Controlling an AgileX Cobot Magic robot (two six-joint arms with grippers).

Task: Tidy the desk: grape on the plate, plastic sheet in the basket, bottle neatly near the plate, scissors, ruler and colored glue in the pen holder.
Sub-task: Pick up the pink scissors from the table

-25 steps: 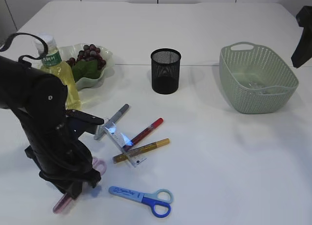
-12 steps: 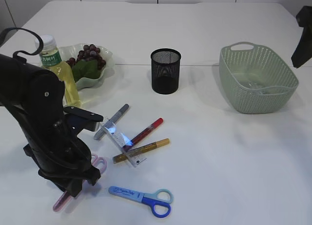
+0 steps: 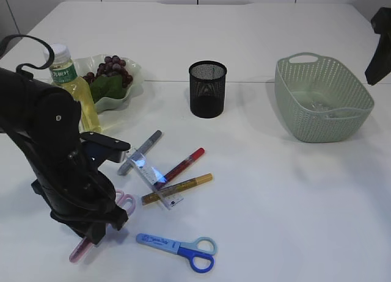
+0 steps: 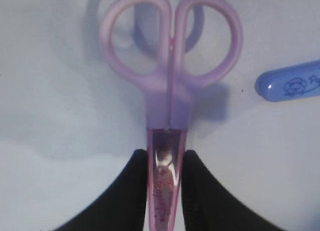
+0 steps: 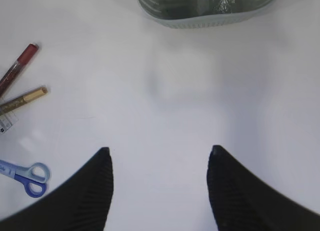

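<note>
White desk [image 3: 275, 196] under pink translucent-sheathed scissors [image 4: 167, 91] between tool [image 4: 166, 183] fingers

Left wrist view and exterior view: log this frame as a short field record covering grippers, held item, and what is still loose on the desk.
left gripper: shut on the pink plastic scissors, gripping the sheathed blade end
right gripper: open, holding nothing
black mesh pen holder: upright; contents not discernible
loose items: blue-handled scissors, transparent ruler, red glue pen, gold glue pen, silver glue pen
green woven basket: upright, right side of desk
</note>
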